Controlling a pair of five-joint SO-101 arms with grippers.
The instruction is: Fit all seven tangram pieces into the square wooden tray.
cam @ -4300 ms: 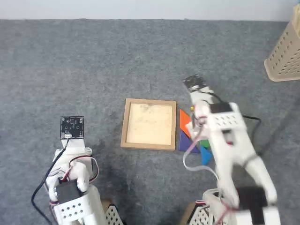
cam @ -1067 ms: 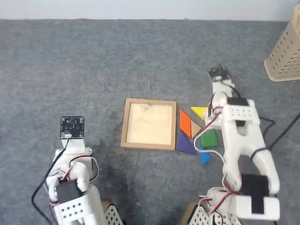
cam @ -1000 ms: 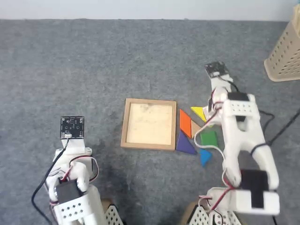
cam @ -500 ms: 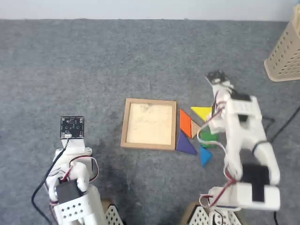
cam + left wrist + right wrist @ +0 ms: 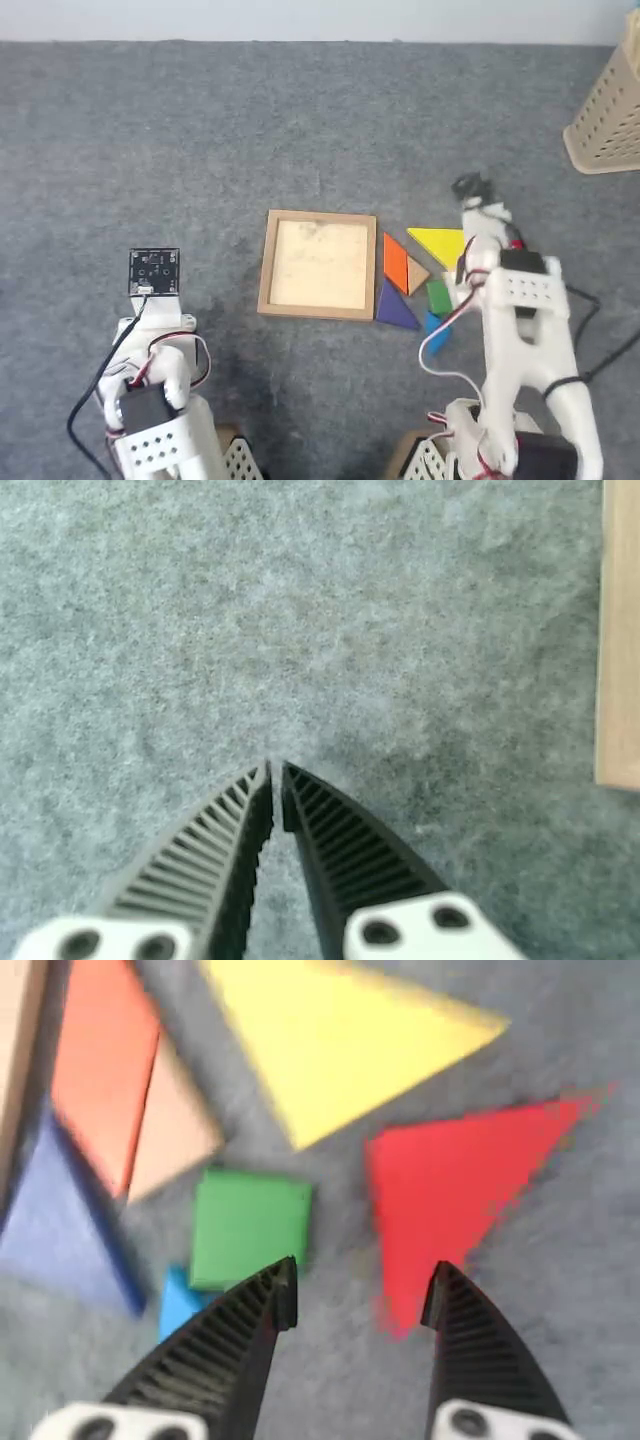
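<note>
The square wooden tray (image 5: 318, 263) lies flat with nothing in it. To its right sit an orange piece (image 5: 395, 262), a tan triangle (image 5: 417, 272), a yellow triangle (image 5: 440, 243), a green square (image 5: 438, 296), a purple triangle (image 5: 397, 308) and a blue triangle (image 5: 436, 335). My right arm (image 5: 510, 290) stands over their right side. My right gripper (image 5: 362, 1268) is open above the carpet, between the green square (image 5: 250, 1225) and a red triangle (image 5: 450, 1190). My left gripper (image 5: 277, 770) is shut over bare carpet, left of the tray's edge (image 5: 620, 630).
A beige slotted basket (image 5: 608, 110) stands at the far right. Grey carpet covers the whole table, with wide free room left of and beyond the tray. Cables trail beside the right arm.
The right arm has swung from over the pieces beside the tray to their right side and drawn back toward the near edge. The yellow triangle now shows more fully. The left arm is still.
</note>
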